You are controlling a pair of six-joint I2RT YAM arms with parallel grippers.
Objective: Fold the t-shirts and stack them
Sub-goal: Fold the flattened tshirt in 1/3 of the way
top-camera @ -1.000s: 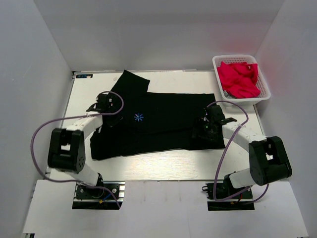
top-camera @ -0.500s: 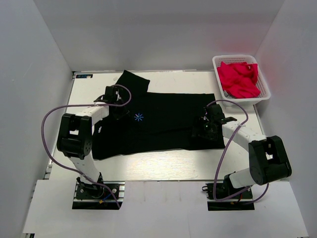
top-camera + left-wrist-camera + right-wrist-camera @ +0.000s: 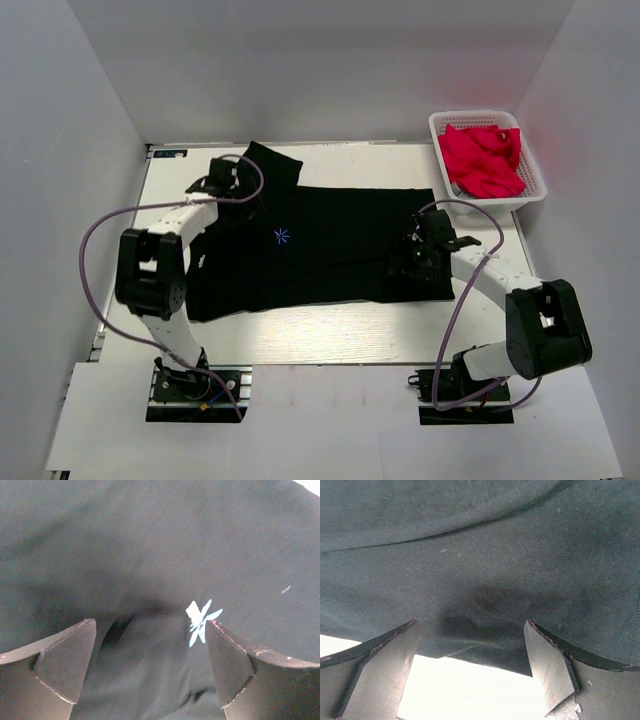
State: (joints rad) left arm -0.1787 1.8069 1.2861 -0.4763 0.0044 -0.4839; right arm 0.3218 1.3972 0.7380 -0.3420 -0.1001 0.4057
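At the near edge of the tabletop (image 3: 330, 335) the two arms rise from their bases and reach onto a black t-shirt (image 3: 340, 245) that lies spread flat across the middle, its length running left to right. The right hand (image 3: 410, 262) sits low over the shirt's near right corner; its wrist view shows the hand (image 3: 470, 624) spread wide, holding nothing, with the cloth's edge (image 3: 485, 580) running between the fingers (image 3: 380, 665) and bright tabletop (image 3: 470, 690) showing below it. Farther back, near the shirt's left end, is the light-blue starburst print (image 3: 281, 236). The left hand (image 3: 238, 190) hovers over the far left part of the shirt, just beside the sleeve (image 3: 272, 162) that sticks out toward the back. In its wrist view this hand (image 3: 150, 625) is also wide apart, above rumpled cloth (image 3: 150, 545), with the print (image 3: 200, 622) close to the right finger (image 3: 235, 665). In the far right corner stands a white basket (image 3: 440, 125) holding red cloth (image 3: 482, 160), right next to the shirt.
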